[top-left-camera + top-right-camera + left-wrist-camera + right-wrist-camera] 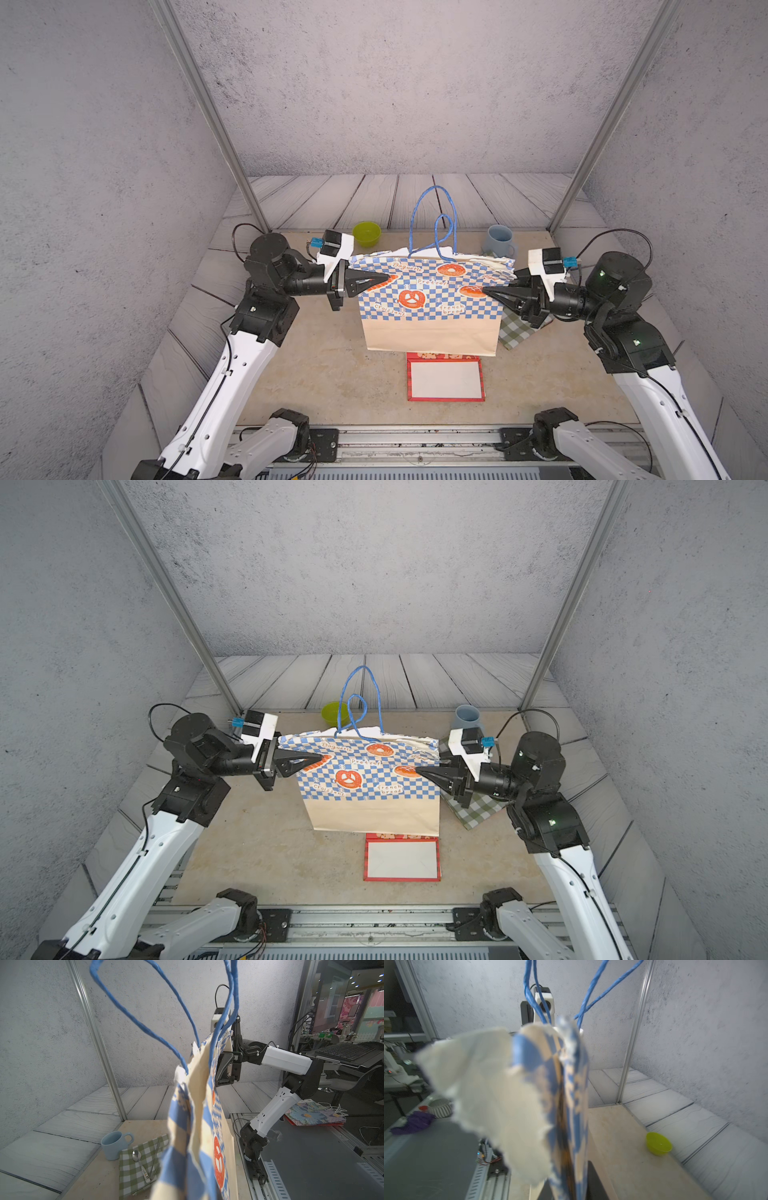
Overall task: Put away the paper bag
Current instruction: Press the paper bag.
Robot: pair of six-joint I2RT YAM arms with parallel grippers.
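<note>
Over the middle of the table we note the paper bag held upright and pressed flat. The left gripper is clamped on the bag's left edge and the right gripper is closing on its right edge, both high on the checked print. In front of the bag lies a red-framed board; a checked cloth sits beside its right edge, and behind it are a blue mug and a green bowl.
</note>
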